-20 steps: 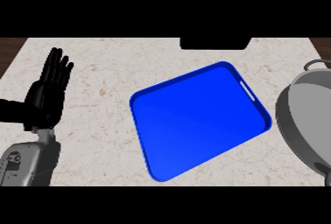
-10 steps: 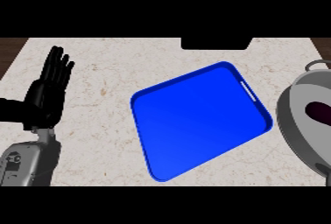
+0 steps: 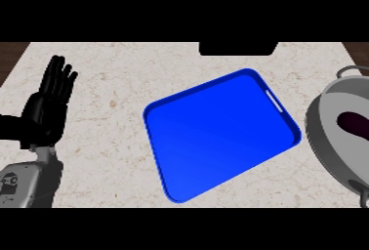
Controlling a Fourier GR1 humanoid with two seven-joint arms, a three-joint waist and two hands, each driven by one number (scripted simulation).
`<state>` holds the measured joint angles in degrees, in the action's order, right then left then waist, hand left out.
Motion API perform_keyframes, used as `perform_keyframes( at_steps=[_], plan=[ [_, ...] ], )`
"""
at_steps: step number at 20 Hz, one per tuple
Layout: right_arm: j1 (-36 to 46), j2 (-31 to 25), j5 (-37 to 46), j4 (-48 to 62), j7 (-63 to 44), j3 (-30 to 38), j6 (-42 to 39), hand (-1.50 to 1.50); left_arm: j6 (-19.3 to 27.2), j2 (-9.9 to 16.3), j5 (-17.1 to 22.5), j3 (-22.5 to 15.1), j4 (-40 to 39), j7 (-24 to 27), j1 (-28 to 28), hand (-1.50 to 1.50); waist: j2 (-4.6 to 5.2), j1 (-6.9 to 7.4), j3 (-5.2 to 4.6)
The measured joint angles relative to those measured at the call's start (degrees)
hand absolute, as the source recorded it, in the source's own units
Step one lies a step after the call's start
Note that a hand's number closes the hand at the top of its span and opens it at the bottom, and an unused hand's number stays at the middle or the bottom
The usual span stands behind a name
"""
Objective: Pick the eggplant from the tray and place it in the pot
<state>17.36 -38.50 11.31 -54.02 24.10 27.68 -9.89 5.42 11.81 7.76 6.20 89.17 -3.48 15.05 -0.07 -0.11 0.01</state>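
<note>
A dark purple eggplant (image 3: 355, 122) lies inside the grey metal pot (image 3: 324, 141) at the right edge, partly cut off by the view's border. The blue tray (image 3: 216, 132) sits tilted in the middle of the counter with nothing on it. My left hand (image 3: 47, 105) rests open at the left, fingers straight and pointing up, well away from the tray. My right hand does not show anywhere.
The counter's top is pale speckled stone. A dark rectangular object (image 3: 238, 48) sits at the back edge above the tray. Dark wood shows at the far top corners. The pot's handles stick out at its upper and lower ends.
The eggplant has come into sight inside the pot, where one second ago the pot looked bare. The left hand has shifted slightly, and the tray has not moved.
</note>
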Motion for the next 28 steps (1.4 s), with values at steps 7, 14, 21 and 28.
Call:
perform_keyframes(
  at_steps=[7, 14, 21, 28],
  plan=[
    [1.78, -4.71, -9.53, 7.31, -0.51, 8.76, -6.48, -1.5, 0.04, -0.73, -0.6, -0.19, -1.11, 1.18, 0.1, 0.0, 0.11, 0.09, 0.01],
    [2.63, -12.29, -13.57, 21.81, 7.36, 14.48, -12.43, -1.5, -0.74, -0.82, -0.35, -0.09, -0.57, 1.51, -0.17, 0.0, 0.31, 0.55, 0.11],
    [1.66, -19.66, -14.03, 33.93, 13.72, 16.97, -16.03, -1.5, 0.61, -1.58, -1.41, -0.78, -0.63, -0.02, 1.94, 0.0, 0.52, 0.86, 0.28],
    [-0.89, -23.85, -14.59, 38.65, 14.99, 18.27, -17.17, -1.5, -0.71, -1.02, -0.43, 0.32, -2.34, 1.23, 2.32, 0.0, 0.66, 0.84, 0.43]
  ],
)
